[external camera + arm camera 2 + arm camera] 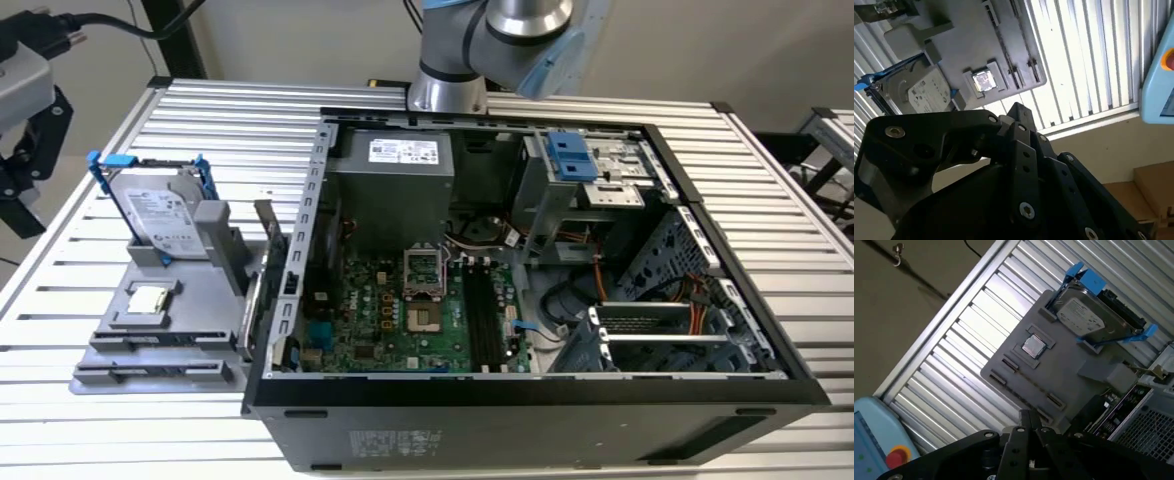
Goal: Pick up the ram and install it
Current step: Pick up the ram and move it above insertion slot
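The ram is in view on the fixture. My gripper (1026, 416) (1016, 107) hangs high over the slatted table, above the grey fixture (1064, 375) (964, 40); its black fingers meet at the tips with nothing seen between them. The long holder slots on the fixture (160, 340) each hold a thin ram stick. In the exterior view the arm (467, 50) stands behind the open computer case (534, 410). The motherboard's black slots (483, 320) lie inside it, to the right of the CPU socket.
A silver hard drive (160, 215) (1081, 315) with blue brackets stands on the fixture, and a small square CPU chip (150, 298) (1033, 346) lies beside it. A light-blue pendant (874, 440) sits past the table edge. Cables and drive bays fill the case's right half.
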Available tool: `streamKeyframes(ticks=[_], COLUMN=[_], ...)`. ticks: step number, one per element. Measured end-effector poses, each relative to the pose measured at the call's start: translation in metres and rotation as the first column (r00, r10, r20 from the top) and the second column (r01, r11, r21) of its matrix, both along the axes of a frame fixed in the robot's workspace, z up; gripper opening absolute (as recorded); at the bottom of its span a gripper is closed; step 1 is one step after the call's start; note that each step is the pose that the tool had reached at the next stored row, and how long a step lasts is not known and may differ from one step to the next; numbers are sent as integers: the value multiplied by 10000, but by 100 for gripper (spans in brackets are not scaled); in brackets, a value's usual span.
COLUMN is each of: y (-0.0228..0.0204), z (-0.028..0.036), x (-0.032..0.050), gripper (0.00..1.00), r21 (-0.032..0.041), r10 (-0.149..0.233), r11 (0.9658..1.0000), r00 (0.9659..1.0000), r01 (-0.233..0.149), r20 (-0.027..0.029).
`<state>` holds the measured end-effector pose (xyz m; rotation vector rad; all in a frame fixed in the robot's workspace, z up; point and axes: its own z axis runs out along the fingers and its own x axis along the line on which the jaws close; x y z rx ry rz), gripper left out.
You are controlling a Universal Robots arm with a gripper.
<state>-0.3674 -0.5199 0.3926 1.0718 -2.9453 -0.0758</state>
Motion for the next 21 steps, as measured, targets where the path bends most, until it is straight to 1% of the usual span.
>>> streamKeyframes(ticks=[3, 6, 9, 11, 14, 16, 18, 21], y=[0, 0, 0, 0, 0, 0, 0, 0], z=[-1, 0, 0, 0, 0, 0, 0, 0], x=[0, 0, 0, 0, 0, 0, 0, 0], gripper=[0, 0, 0, 0, 0, 0, 0, 0], r21=[1, 0, 0, 0, 0, 0, 1, 0], r10=[489, 1001, 1538, 1884, 2393, 2741, 3090, 3595], r11=[9988, 9950, 9881, 9821, 9709, 9617, 9510, 9331], r00=[9988, 9950, 9881, 9821, 9709, 9617, 9510, 9331], r01=[-489, -1001, -1538, -1884, -2393, -2741, -3090, -3595], r20=[1, 1, 0, 1, 1, 0, 0, 0])
